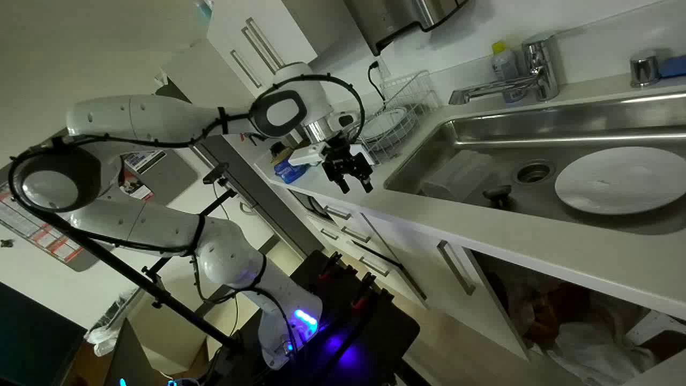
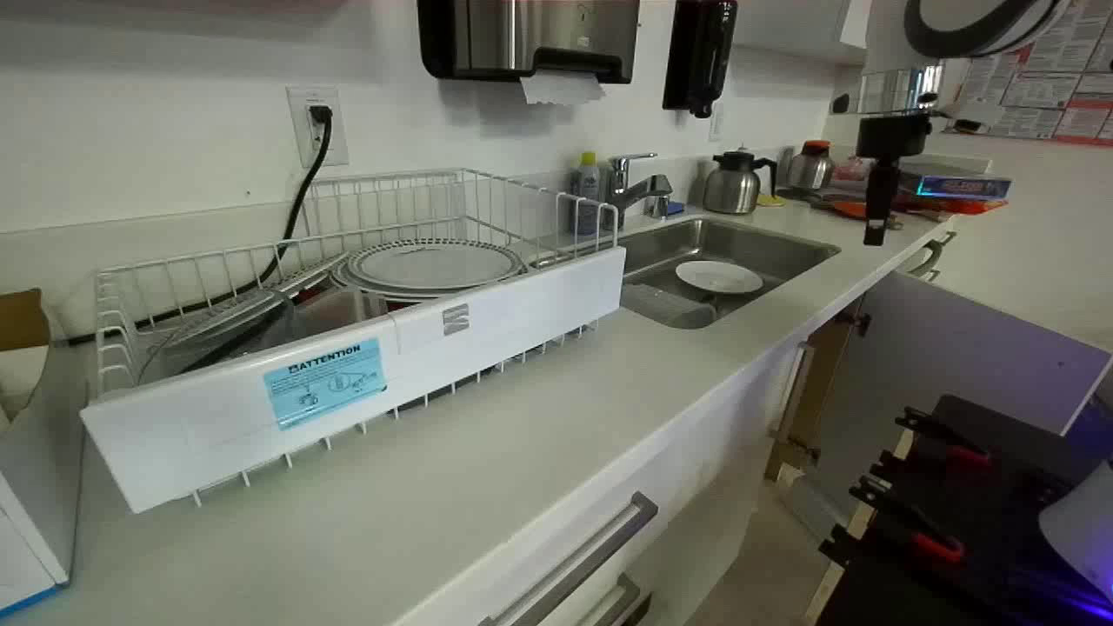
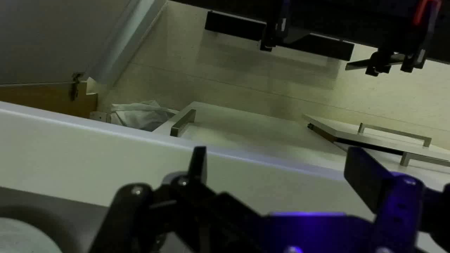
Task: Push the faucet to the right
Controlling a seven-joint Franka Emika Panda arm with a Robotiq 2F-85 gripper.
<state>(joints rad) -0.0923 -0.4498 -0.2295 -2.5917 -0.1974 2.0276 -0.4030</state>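
The faucet is a silvery metal tap with an upright body and a horizontal spout, behind the sink in both exterior views (image 1: 545, 75) (image 2: 619, 193). Its spout points toward the dish rack side of the sink in an exterior view. My gripper is black and points down, apart from the faucet, above the counter in both exterior views (image 1: 356, 185) (image 2: 876, 228). In the wrist view the gripper (image 3: 276, 154) has its fingers wide apart with nothing between them. The faucet is out of the wrist view.
The steel sink (image 1: 423, 156) holds a white plate (image 1: 621, 179). A white wire dish rack (image 2: 365, 352) with plates stands beside it. A yellow-capped bottle (image 1: 505, 63) stands by the faucet. A paper towel dispenser (image 2: 530, 39) hangs above. A cabinet door (image 2: 965, 348) below stands open.
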